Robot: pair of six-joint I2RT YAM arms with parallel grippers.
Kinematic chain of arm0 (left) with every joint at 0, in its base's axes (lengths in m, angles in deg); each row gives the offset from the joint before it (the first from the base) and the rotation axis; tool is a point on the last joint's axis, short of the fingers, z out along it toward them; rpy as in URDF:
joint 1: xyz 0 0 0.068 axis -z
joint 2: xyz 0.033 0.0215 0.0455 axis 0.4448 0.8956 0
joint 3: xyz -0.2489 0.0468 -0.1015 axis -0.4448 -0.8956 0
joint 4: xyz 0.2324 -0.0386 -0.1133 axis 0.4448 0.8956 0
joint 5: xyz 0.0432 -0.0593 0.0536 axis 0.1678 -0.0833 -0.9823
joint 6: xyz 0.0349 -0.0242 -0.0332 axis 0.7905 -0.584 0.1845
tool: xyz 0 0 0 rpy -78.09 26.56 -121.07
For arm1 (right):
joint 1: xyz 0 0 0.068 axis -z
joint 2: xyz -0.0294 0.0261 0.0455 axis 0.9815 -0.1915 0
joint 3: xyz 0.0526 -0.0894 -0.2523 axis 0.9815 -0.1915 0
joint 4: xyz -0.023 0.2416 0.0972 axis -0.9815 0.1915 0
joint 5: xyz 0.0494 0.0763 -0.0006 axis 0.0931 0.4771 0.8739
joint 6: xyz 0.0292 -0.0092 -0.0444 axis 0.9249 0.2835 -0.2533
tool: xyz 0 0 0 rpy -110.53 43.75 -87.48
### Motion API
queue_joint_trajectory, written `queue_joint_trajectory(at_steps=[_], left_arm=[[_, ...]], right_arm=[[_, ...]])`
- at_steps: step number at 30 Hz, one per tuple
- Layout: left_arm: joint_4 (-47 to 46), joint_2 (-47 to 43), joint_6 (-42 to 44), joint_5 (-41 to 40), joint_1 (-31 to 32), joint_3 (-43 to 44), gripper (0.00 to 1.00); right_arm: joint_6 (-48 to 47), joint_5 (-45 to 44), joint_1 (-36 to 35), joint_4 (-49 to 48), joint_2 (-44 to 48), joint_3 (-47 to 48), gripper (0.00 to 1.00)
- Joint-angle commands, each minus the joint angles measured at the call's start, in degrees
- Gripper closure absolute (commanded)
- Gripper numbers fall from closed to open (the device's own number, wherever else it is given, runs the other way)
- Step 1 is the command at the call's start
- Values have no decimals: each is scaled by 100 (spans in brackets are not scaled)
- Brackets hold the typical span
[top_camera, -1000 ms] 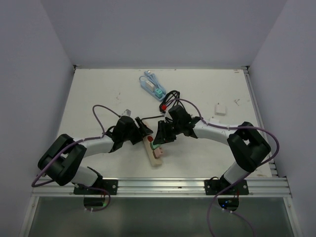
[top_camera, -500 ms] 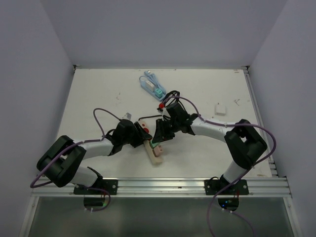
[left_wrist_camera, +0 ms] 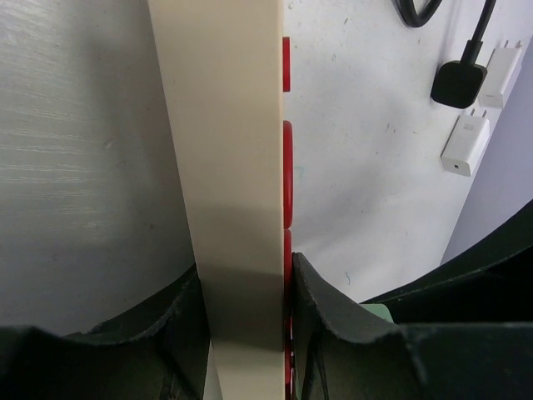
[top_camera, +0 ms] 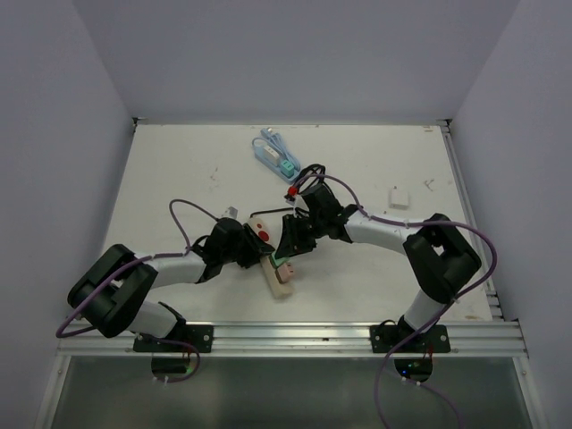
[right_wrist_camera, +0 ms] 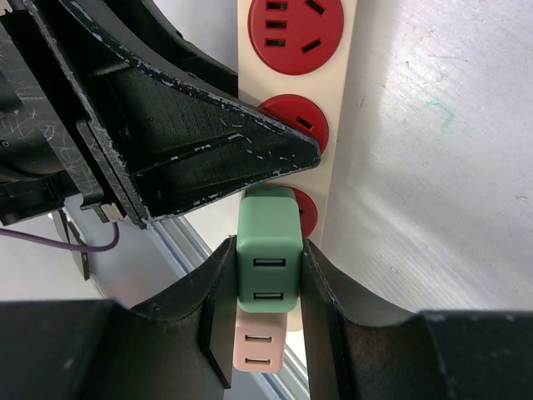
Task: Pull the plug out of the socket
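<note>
one green plug [right_wrist_camera: 268, 254] in power strip [right_wrist_camera: 340, 108], pinched by right claw [right_wrist_camera: 268, 283].

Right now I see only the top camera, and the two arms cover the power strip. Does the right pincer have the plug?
Observer: Yes. In the right wrist view the right pincer is shut on the green plug, with one finger on each side.
Operator: Is the plug already out of the socket?
Observer: Not by that view. The green plug sits against the power strip at a red socket, and no prongs show.
Operator: And the left pincer?
Observer: The left wrist view shows the left pincer shut on the power strip, with a finger pressed to each of its two long sides.
</note>
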Motion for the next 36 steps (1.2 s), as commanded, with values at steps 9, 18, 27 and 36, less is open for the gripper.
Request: queue_joint_trajectory(at_steps=[9,18,27,36], left_arm=[[1152,222,401,-610,81,-163,100],[1979,275,665,-1103,81,101,100],[1812,301,753,-989,81,5,100],[1935,398,859,-1023,72,84,100]], right_arm=[[-312,138,473,113,42,-9,100],[-708,156,676,755,138,395,100],[-893,480,1149,808,323,264,100],[-1279,464,1414,1326,367,482,100]])
